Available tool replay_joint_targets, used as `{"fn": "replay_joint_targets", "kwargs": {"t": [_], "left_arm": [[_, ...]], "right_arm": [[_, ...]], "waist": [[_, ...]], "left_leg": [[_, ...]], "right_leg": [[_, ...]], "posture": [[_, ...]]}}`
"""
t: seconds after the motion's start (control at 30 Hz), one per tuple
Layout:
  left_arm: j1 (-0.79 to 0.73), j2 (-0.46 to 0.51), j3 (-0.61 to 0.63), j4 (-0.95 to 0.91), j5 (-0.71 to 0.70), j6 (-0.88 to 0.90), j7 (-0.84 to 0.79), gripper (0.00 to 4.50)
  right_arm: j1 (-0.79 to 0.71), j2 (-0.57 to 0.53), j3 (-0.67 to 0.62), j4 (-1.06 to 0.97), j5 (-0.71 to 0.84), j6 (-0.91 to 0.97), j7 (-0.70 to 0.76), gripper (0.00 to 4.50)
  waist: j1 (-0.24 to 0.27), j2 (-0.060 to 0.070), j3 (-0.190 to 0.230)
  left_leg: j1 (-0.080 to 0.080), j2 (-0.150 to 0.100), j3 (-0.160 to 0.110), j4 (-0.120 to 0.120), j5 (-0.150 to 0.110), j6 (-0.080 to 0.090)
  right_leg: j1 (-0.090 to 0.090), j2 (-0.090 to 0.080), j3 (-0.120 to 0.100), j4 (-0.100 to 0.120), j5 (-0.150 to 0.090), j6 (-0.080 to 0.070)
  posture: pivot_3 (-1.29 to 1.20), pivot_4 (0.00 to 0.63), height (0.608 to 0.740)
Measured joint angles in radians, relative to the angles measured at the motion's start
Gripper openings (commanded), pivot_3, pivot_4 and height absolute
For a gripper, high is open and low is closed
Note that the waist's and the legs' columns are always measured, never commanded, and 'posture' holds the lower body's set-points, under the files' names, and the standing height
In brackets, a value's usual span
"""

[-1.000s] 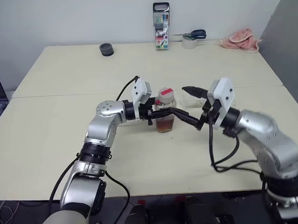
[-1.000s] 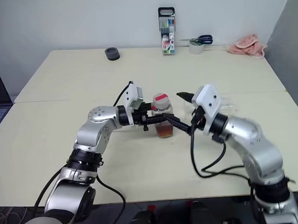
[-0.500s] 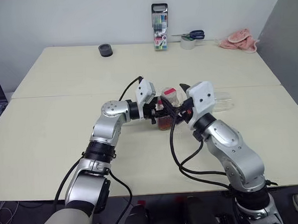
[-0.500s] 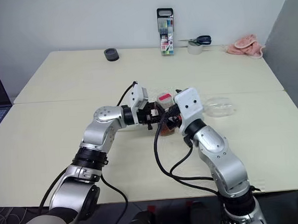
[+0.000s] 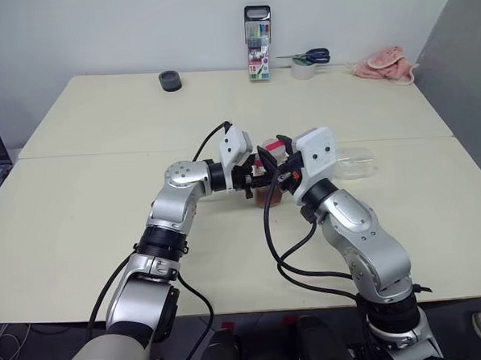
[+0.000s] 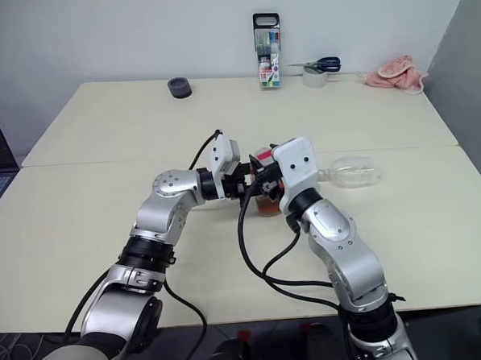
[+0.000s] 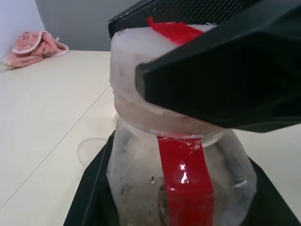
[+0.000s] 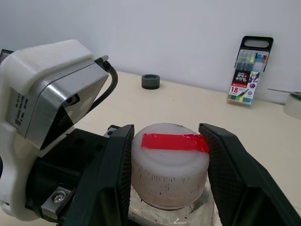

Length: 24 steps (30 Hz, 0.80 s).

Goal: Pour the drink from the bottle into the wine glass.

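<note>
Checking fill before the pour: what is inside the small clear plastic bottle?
Reddish-brown drink fills the bottle's lower part; the exact level is hidden by both grippers.

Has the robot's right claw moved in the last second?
Yes. The right gripper swung in toward the bottle and now straddles its cap.

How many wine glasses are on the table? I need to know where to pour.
1: the clear stemmed wine glass lies on its side on the cream table, on the robot's right, just beyond the right arm; others may be hidden behind the arms.
</note>
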Motion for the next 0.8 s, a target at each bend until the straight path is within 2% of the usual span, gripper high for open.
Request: {"fn": "replay_joint_targets", "kwargs": {"t": [0.13,0.27,0.37,0.5,0.7,0.8], "left_arm": [[0.000,0.005,0.000,0.000,-0.001,0.001,-0.008,1.78],[-0.002,0.041,-0.024,0.004,-0.004,-0.024,-0.119,1.77],[-0.022,0.047,-0.036,0.003,-0.012,-0.026,-0.182,1.76],[-0.026,0.048,-0.039,0.001,-0.024,-0.014,-0.213,1.76],[-0.027,0.068,-0.005,0.004,-0.031,0.005,-0.197,1.72],[-0.032,0.070,0.011,0.012,-0.038,0.009,-0.198,1.72]], "right_arm": [[-0.001,-0.023,-0.014,0.014,0.019,-0.019,0.050,1.85],[-0.134,-0.343,-0.073,0.154,0.210,-0.107,0.494,1.85],[-0.211,-0.425,-0.107,0.251,0.325,-0.099,0.680,1.85],[-0.239,-0.457,-0.116,0.277,0.389,-0.063,0.748,1.85],[-0.193,-0.442,-0.174,0.227,0.391,-0.045,0.652,3.94],[-0.150,-0.444,-0.200,0.116,0.395,-0.016,0.590,3.97]], "waist": [[0.000,0.000,0.000],[0.000,0.000,0.000],[0.000,0.000,0.000],[-0.001,0.000,0.000],[0.000,0.000,0.000],[0.001,0.000,0.000]], "left_leg": [[0.000,0.000,0.000,0.000,0.000,0.000],[0.000,-0.001,0.001,0.003,-0.002,0.004],[0.000,0.000,0.000,0.003,-0.002,0.004],[0.000,0.000,0.000,0.003,-0.002,0.004],[-0.002,0.000,-0.001,0.005,-0.002,0.004],[-0.004,0.000,-0.002,0.006,-0.002,0.003]], "right_leg": [[0.000,0.000,0.000,0.000,0.000,0.000],[0.002,0.000,-0.001,-0.001,0.000,0.000],[0.002,0.001,-0.001,0.000,0.000,0.000],[0.001,0.001,0.000,0.000,0.000,0.000],[0.001,0.000,-0.001,0.000,0.000,0.000],[0.001,0.000,-0.002,0.000,0.000,0.000]], "posture": [[0.00,0.150,0.740],[0.00,0.150,0.740],[0.00,0.150,0.740],[0.00,0.150,0.740],[0.00,0.150,0.740],[0.00,0.150,0.740]]}}
